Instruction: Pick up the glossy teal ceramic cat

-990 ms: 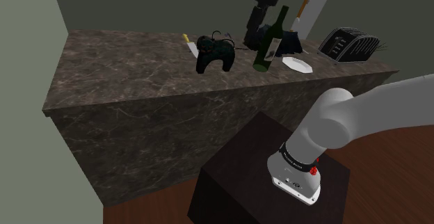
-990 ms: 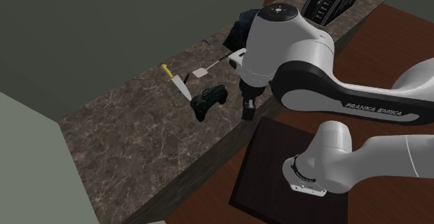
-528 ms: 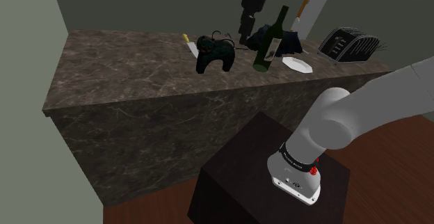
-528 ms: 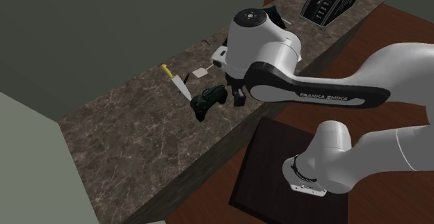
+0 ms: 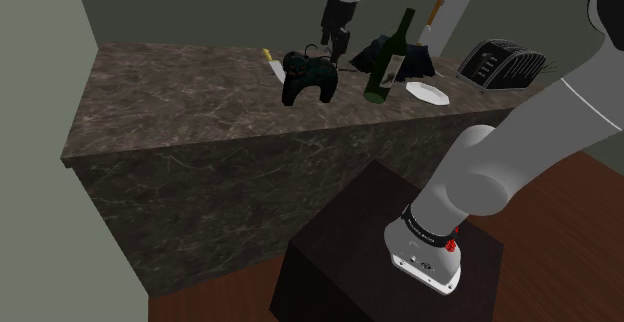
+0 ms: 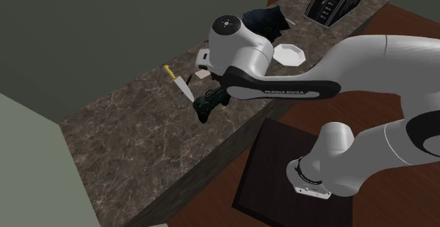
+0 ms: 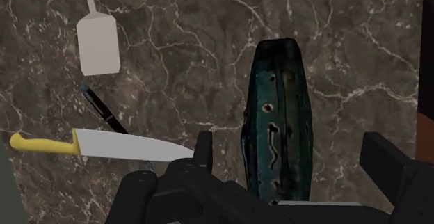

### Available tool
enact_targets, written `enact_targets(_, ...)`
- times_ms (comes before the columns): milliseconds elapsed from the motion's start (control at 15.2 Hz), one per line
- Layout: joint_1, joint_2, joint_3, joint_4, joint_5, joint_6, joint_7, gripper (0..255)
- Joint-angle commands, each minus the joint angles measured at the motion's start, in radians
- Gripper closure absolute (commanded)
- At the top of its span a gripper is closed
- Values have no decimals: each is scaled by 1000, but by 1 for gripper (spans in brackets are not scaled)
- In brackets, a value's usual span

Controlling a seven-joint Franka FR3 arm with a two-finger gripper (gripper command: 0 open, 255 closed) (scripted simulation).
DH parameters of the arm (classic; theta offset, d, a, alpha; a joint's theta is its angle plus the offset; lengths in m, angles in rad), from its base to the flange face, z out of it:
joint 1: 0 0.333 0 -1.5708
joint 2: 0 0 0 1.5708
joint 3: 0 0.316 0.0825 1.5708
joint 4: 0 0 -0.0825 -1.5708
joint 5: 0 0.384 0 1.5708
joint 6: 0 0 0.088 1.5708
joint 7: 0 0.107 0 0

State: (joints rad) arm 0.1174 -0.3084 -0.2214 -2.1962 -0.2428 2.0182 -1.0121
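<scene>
The dark glossy teal cat (image 5: 308,75) stands on the marbled brown counter (image 5: 180,100), near its middle. In the second exterior view the cat (image 6: 208,106) shows just below the arm's white wrist. My black gripper (image 5: 333,44) hangs above the cat and slightly behind it. In the wrist view I look down on the cat's back (image 7: 275,118), which lies between my two fingers without touching them. The gripper (image 7: 292,156) is open, one finger (image 7: 203,149) beside the cat and the other (image 7: 382,161) farther off on its opposite side.
A yellow-handled knife (image 7: 104,146), a dark pen (image 7: 104,111) and a white spatula (image 7: 97,42) lie close beside the cat. A green bottle (image 5: 390,58), a white plate (image 5: 428,92), a dark bundle (image 5: 410,58) and a toaster (image 5: 500,65) stand towards the shoulder view's right.
The arm has swung towards the shoulder view's left, from behind the green bottle to above the cat. The objects on the counter have not moved.
</scene>
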Motion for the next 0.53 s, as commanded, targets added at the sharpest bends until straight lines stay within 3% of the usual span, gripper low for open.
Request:
enact_targets(0, 2, 19, -4, -11, -7, 36, -18, 0)
enact_targets(462, 0, 37, -10, -70, -14, 112, -6, 0)
